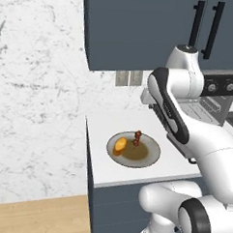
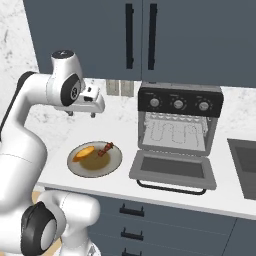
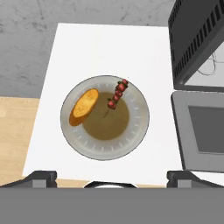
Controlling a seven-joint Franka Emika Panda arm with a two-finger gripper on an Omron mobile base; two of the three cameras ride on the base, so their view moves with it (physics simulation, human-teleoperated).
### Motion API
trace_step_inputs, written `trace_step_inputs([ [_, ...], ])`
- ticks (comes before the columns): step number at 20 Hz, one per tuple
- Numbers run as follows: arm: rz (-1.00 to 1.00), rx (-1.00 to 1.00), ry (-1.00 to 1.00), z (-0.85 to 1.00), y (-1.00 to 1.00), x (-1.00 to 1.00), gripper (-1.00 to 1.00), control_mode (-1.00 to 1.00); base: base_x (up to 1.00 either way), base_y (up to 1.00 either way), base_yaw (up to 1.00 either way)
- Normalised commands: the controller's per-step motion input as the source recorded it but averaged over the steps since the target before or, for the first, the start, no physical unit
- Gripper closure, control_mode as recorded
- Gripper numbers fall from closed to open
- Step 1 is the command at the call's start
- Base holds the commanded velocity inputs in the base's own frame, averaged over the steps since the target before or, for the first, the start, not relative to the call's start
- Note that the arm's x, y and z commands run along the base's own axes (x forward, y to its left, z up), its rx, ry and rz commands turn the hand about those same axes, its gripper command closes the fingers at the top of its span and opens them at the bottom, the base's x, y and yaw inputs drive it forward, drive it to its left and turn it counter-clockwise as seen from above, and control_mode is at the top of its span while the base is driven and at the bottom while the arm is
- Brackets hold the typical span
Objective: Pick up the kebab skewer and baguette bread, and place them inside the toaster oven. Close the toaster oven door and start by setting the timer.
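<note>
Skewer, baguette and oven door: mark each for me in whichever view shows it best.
Skewer (image 3: 117,96), hand view, on the middle chunks.
Baguette (image 3: 84,106), hand view, centre of the crust.
Oven door (image 2: 174,167), right base view, on the glass of the lowered panel.

On the counter (image 2: 55,172) the plate (image 3: 135,131) sits left of the toaster oven (image 2: 180,102), apart from it. The baguette bread (image 3: 84,106) lies on the plate's left side; the kebab skewer (image 3: 117,95) lies just right of it — toward the far rim. The toaster oven door (image 2: 174,169) lies dropped flat before the oven — on the counter's near part.
</note>
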Motion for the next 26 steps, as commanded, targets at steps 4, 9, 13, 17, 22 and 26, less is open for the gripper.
trace_step_inputs([
  [4,0.00,0.00,-0.01,-0.11,-0.16,-0.27,-1.00,-1.00,0.00,0.00,0.00],
  [9,0.07,0.08,-0.19,-0.19,-0.61,-0.53,-1.00,-1.00,0.00,0.00,0.00],
  [13,0.17,0.20,-0.39,-0.24,-0.99,-0.22,-1.00,-1.00,0.00,0.00,0.00],
  [17,0.24,0.15,-0.43,-0.41,-0.99,0.00,-1.00,-1.00,0.00,0.00,0.00],
  [22,0.23,0.14,-0.41,-0.37,-0.82,0.06,-1.00,-1.00,0.00,0.00,0.00],
  [26,0.18,0.03,-0.29,-0.22,-0.58,0.34,-1.00,-1.00,0.00,0.00,0.00],
])
